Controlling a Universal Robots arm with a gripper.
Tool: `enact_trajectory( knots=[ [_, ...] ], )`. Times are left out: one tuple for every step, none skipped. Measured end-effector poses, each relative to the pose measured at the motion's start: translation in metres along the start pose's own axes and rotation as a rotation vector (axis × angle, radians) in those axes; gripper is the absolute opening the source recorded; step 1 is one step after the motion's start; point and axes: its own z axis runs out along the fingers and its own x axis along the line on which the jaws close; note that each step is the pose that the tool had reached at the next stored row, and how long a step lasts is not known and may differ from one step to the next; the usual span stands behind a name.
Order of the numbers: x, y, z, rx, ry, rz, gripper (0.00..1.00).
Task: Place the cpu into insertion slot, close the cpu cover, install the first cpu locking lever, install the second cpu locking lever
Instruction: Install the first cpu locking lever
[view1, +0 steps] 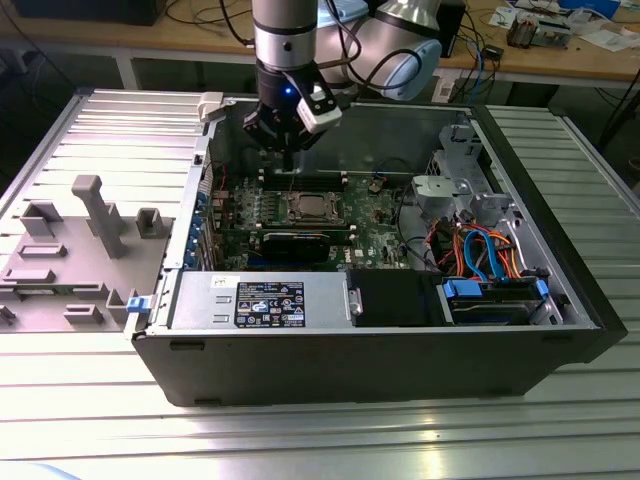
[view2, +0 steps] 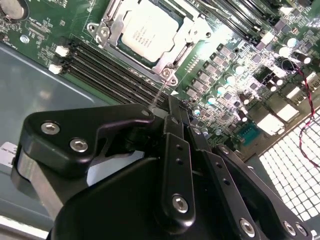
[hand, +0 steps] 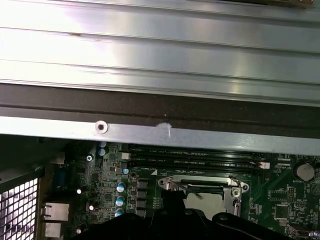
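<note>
The cpu (view2: 150, 31) lies flat in the insertion slot (view2: 101, 31), its silver top showing through the window of the cpu cover (view2: 161, 61), which lies down around it. In the exterior view the cpu (view1: 308, 208) sits mid-motherboard, and my gripper (view1: 288, 165) hangs just behind it, toward the case's back wall. My gripper (view2: 175, 107) is shut, fingers pressed together, a little above the board beside the socket's corner. A thin silver locking lever rod (view2: 159, 92) runs from that corner up to the fingertips; I cannot tell whether they touch it. The first wrist view shows the socket's rim (hand: 235, 187).
Black memory slots (view2: 100, 70) run alongside the socket. A power supply (view1: 260, 300) and a black drive box (view1: 395, 298) line the case's front; orange and blue cables (view1: 480, 255) bunch at the exterior view's right. The case wall (hand: 160, 132) is close. A grey fixture (view1: 90, 215) stands outside, left.
</note>
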Motion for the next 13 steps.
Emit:
enact_trajectory(
  knots=[
    [-0.0003,-0.0001,0.0,0.0001,0.0,0.0,0.11],
    [-0.0003,-0.0001,0.0,0.0004,0.0,0.0,0.11],
    [-0.0004,0.0,0.0,0.0009,0.0001,0.0,0.11],
    [-0.0004,0.0,0.0001,0.0013,0.0001,0.0,0.11],
    [-0.0004,0.0,0.0001,0.0014,0.0001,0.0,0.11],
    [-0.0004,0.0,0.0002,-0.0046,-0.0004,0.003,0.11],
    [-0.0005,0.0,0.0006,-0.0117,-0.0011,0.009,0.11],
    [-0.0006,-0.0001,0.0014,-0.014,-0.0013,0.012,0.11],
    [-0.001,-0.0001,0.0021,-0.0141,-0.0014,0.015,0.11],
    [-0.0017,-0.0002,0.0029,-0.0139,-0.0015,0.021,0.11],
    [-0.0033,-0.0003,0.004,-0.0132,-0.0018,0.032,0.11],
    [-0.0045,-0.0004,0.0053,-0.0127,-0.0022,0.047,0.11],
    [-0.0056,-0.0005,0.0061,-0.0125,-0.0024,0.053,0.11]
  ],
)
